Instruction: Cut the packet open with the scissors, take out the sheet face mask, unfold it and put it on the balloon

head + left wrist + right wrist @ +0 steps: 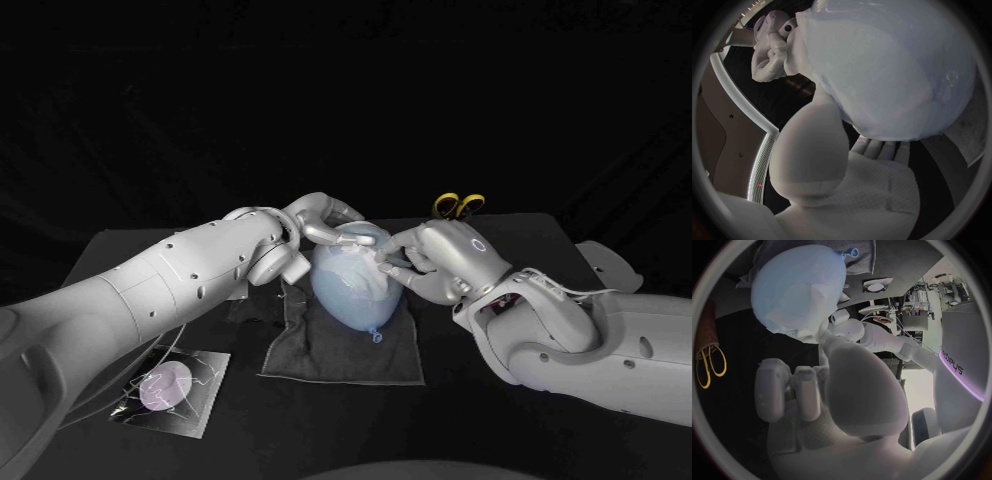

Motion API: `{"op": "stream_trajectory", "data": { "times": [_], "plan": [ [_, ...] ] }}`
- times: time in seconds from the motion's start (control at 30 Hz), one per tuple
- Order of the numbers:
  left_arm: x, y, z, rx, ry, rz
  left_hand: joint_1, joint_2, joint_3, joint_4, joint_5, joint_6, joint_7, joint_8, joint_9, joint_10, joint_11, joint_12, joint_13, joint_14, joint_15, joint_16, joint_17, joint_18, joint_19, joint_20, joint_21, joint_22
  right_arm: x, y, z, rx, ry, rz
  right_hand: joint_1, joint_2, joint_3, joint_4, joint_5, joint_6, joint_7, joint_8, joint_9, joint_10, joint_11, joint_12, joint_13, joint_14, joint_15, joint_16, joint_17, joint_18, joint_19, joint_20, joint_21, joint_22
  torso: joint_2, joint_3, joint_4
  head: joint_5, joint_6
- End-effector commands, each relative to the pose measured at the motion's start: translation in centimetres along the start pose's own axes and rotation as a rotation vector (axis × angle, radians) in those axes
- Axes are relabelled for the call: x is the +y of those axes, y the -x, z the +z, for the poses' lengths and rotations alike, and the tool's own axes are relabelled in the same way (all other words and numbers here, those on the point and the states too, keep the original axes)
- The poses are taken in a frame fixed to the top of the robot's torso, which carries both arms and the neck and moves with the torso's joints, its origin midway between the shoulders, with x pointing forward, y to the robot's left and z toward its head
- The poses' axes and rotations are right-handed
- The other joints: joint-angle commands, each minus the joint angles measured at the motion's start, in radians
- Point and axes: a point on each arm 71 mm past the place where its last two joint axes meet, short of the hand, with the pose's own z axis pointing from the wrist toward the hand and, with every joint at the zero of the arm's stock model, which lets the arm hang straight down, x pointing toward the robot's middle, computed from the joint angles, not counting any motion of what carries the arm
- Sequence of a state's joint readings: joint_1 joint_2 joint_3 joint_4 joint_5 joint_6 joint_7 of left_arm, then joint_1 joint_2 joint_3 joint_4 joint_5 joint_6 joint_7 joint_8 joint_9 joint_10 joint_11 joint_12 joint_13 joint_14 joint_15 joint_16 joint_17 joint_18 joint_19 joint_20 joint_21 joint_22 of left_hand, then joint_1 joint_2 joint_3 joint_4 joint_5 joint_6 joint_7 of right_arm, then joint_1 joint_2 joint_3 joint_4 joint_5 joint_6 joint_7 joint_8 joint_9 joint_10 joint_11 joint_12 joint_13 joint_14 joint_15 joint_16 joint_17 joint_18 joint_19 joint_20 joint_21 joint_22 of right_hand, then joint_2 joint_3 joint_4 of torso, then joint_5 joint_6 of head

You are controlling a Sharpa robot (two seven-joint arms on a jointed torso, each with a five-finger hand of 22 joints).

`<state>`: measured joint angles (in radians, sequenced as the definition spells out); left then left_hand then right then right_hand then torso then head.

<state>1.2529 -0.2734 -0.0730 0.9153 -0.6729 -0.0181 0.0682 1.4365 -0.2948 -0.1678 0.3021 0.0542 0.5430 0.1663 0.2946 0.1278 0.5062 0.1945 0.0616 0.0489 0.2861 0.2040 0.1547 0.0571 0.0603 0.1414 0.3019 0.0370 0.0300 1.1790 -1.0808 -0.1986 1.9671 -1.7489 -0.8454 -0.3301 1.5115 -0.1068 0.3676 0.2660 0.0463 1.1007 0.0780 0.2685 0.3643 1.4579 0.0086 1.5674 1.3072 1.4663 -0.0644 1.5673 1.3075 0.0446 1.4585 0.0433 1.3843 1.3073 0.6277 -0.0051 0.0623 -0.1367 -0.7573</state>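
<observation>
A pale blue balloon (pixel 353 290) (pixel 892 75) (pixel 798 285) lies on a dark cloth (pixel 346 350) at the table's middle, knot towards me. A thin translucent sheet mask (pixel 879 107) (pixel 786 310) is draped over its rounded far end. My left hand (pixel 325 222) (pixel 848 185) cups that end, thumb along one side and fingers behind it. My right hand (pixel 421 255) (pixel 817 405) is at the balloon's right side, and its thumb and a finger seem to pinch the mask's edge. The yellow-handled scissors (pixel 459 205) (pixel 709 365) lie behind the right hand.
The cut packet (pixel 173 388) (pixel 875 286), with a pale mask picture on it, lies at the front left under my left arm. The cloth (pixel 861 255) reaches from the balloon towards the table's front edge.
</observation>
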Motion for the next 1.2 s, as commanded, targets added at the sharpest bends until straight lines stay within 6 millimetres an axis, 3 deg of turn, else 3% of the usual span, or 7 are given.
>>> {"op": "stream_trajectory", "data": {
  "times": [0.03,0.4,0.53,0.67,0.8,0.93,1.2],
  "plan": [
    [0.1,-0.3,0.0,0.018,0.010,0.000,0.011,0.003,0.005,0.001,0.003,0.006,0.058,-0.004,0.002,0.006,-0.001,-0.004,0.001,-0.001,-0.004,-0.002,0.001,-0.003,-0.003,-0.005,-0.003,-0.002,-0.7,0.0,0.1,0.012,-0.038,0.019,0.000,-0.003,0.005,-0.007,0.003,-0.001,-0.004,0.004,0.002,0.113,-0.006,0.003,0.264,0.105,0.000,0.003,0.263,0.003,-0.003,0.001,-0.001,0.129,0.000,0.0000,-0.0015,0.000,-0.001],
    [0.1,-0.2,0.0,0.017,0.011,0.000,0.011,0.003,0.005,0.001,0.003,0.006,0.058,-0.004,0.002,0.006,-0.001,-0.004,0.001,-0.001,-0.004,-0.002,0.001,-0.003,-0.003,-0.005,-0.003,-0.002,-1.9,0.4,-0.1,0.009,-0.081,0.001,-0.005,-0.014,0.009,-0.013,0.002,-0.005,-0.003,0.010,0.006,0.113,-0.007,0.003,0.264,0.105,0.001,0.003,0.263,0.002,0.000,0.003,0.002,0.133,0.000,0.0005,-0.0018,-0.004,-0.001],
    [0.1,-0.2,0.0,0.017,0.012,0.000,0.011,0.003,0.005,0.001,0.003,0.006,0.058,-0.004,0.002,0.006,-0.001,-0.004,0.001,-0.001,-0.004,-0.002,0.001,-0.003,-0.003,-0.005,-0.003,-0.002,-2.0,0.5,-0.2,0.015,-0.076,0.003,-0.025,-0.051,-0.006,-0.008,0.002,-0.021,0.009,0.003,0.002,0.113,0.002,0.003,0.264,0.105,0.007,0.003,0.263,0.003,-0.004,0.007,-0.005,0.129,0.000,0.0008,-0.0015,-0.005,0.000],
    [0.2,-0.2,0.0,0.017,0.012,0.000,0.011,0.003,0.005,0.001,0.003,0.006,0.058,-0.004,0.002,0.006,-0.001,-0.004,0.001,-0.001,-0.004,-0.002,0.001,-0.003,-0.003,-0.005,-0.003,-0.002,-2.2,0.4,-0.3,0.018,-0.072,0.010,-0.074,-0.112,-0.059,0.022,0.002,-0.081,0.043,-0.038,-0.018,0.113,0.030,0.003,0.264,0.105,0.035,0.003,0.263,0.009,-0.022,0.024,-0.039,0.108,0.000,0.0007,-0.0019,-0.006,0.001],
    [0.2,-0.2,0.0,0.017,0.012,0.000,0.011,0.003,0.005,0.001,0.003,0.006,0.058,-0.004,0.002,0.006,-0.001,-0.004,0.001,-0.001,-0.004,-0.002,0.001,-0.003,-0.003,-0.005,-0.003,-0.002,-2.2,0.4,-0.3,0.017,-0.067,0.015,-0.097,-0.129,-0.119,0.024,0.002,-0.126,0.061,-0.070,-0.033,0.100,0.048,-0.022,0.253,0.105,0.052,0.003,0.263,0.007,-0.015,0.041,-0.030,0.116,0.000,0.0010,-0.0012,-0.007,0.003],
    [0.2,-0.2,0.0,0.017,0.013,-0.001,0.011,0.003,0.004,0.001,0.003,0.005,0.059,-0.004,0.002,0.006,-0.001,-0.005,0.001,-0.003,-0.004,-0.004,0.000,-0.003,-0.003,-0.005,-0.003,-0.002,-2.3,0.5,-0.4,0.013,-0.062,0.017,-0.100,-0.117,-0.212,0.024,0.003,-0.146,0.067,-0.094,-0.042,0.089,0.056,-0.043,0.243,0.105,0.059,0.003,0.263,0.011,-0.020,0.055,-0.041,0.111,0.000,0.0006,-0.0018,-0.008,0.004],
    [0.2,-0.2,0.0,0.017,0.013,-0.001,0.011,0.003,0.004,0.001,0.003,0.005,0.059,-0.004,0.002,0.006,-0.001,-0.005,0.001,-0.003,-0.004,-0.004,0.000,-0.003,-0.003,-0.005,-0.003,-0.002,-2.2,1.1,-0.7,-0.042,-0.025,0.026,-0.056,-0.077,-0.264,0.022,0.007,-0.114,0.065,-0.091,-0.041,0.112,0.053,0.001,0.262,0.105,0.060,0.003,0.263,0.003,0.002,0.058,-0.008,0.136,-0.001,0.0004,-0.0011,-0.007,0.006]
  ]
}}
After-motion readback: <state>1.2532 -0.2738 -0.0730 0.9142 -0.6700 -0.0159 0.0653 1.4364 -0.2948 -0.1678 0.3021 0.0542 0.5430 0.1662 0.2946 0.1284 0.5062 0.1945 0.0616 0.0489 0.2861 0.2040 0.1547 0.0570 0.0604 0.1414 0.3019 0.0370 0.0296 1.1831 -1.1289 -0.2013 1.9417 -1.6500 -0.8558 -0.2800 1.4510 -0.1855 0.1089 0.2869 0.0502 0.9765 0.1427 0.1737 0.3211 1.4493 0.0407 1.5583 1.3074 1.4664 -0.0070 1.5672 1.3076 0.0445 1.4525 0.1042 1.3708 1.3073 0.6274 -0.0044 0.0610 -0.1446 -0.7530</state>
